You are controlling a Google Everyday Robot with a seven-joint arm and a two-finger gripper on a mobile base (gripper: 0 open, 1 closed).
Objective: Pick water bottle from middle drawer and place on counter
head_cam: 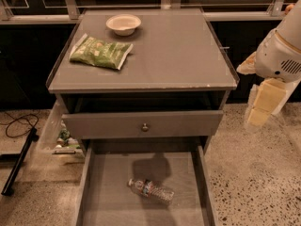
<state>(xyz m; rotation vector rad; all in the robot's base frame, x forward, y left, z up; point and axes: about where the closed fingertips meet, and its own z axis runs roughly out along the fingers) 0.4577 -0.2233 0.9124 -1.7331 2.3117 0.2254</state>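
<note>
Water bottle [151,190] lay on its side on the floor of the middle drawer [101,197], which was pulled well out toward the camera. The bottle sat roughly mid-width, slightly toward the right, and angled across the floor: one end pointed up-left, the other down-right. It touched neither side wall. A label band showed around its middle. A soft dark shadow [149,166] fell on the drawer floor just behind the bottle.

Above the open drawer sat a grey drawer front [188,124] with a small round knob [145,126] at its centre; a dark gap showed between this front and the top of the desk [178,55].

On the desk: a green bag [100,52] lying flat near the left rim, and a pale shallow bowl [123,24] just behind it toward the back edge. Bag and bowl were close but not touching. The front edge of the desk showed pale chips along its length.

Gripper [258,116] hung at the far right of the view — off the side of the desk, higher than its top, over the speckled floor [254,173] and well apart from the bottle. It pointed downward and held nothing. It was set wide open.

Left of the cabinet, a dark cable [19,121] and a black bar [19,161] lay on the floor.
</note>
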